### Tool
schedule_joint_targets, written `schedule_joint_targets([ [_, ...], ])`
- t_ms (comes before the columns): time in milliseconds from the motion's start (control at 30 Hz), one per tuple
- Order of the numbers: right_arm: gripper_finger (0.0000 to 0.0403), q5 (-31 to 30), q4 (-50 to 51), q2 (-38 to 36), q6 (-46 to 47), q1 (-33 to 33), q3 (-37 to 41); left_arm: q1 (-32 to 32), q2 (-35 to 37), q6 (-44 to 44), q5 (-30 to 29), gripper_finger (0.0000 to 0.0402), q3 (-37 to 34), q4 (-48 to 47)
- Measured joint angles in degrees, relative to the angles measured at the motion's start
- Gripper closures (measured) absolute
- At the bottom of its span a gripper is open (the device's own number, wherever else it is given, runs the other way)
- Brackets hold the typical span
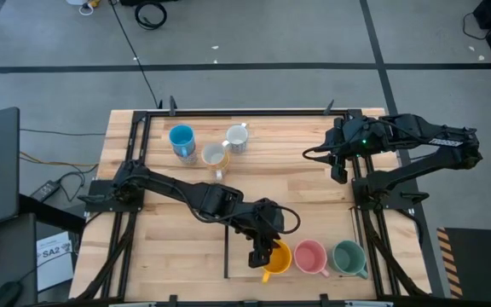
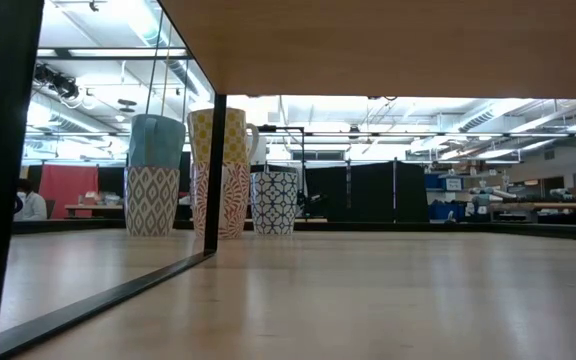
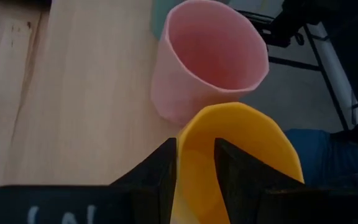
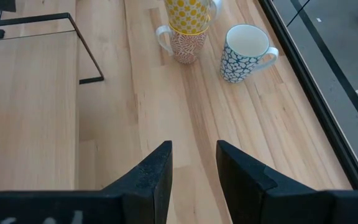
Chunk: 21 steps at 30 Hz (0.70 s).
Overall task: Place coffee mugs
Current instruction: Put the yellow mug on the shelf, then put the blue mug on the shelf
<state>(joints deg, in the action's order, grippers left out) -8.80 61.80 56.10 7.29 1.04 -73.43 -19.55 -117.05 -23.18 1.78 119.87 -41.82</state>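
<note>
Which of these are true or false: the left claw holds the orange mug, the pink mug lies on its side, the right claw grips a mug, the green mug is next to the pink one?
1. The left claw pinches the orange mug by its rim. False: its fingers are still parted around the rim.
2. The pink mug lies tipped over. False: it stands upright.
3. The right claw grips a mug. False: nothing is between its fingers.
4. The green mug stands beside the pink mug. True.
</note>
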Motion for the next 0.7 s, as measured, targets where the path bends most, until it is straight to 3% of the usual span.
schedule_joint_targets([
  [433, 0.0272, 0.0, 0.1, 0.0, 0.1, 0.0, 0.0, 3.8, 2.2, 0.0, -0.3, 0.0287, 0.2, -0.4],
  [700, 0.0272, 0.0, 0.4, 0.0, 0.2, 0.0, 0.0, 8.8, 7.2, 2.8, -0.5, 0.0287, 0.3, -5.8],
])
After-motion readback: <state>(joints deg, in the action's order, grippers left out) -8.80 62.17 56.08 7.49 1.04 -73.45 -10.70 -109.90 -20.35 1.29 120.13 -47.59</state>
